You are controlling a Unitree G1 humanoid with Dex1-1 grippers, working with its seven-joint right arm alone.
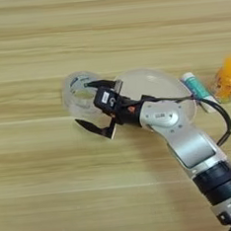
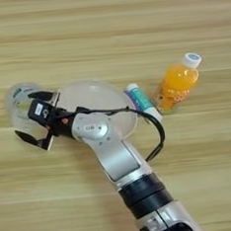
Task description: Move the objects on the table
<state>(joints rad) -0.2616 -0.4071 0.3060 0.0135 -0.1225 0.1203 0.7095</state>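
Hand wide open, straddling tape roll | plate empty

Even, fairly bright light falls from above on the tabletop, with no hard glare on the wood. My silver forearm shows a soft sheen and casts a faint, diffuse shadow on the wood beside it. The clear tape roll looks hazy and washed out. Everything appears a little soft, with fine detail smeared.

Silver forearm w/ black wrist collar, looping black cable, black two-finger hand.
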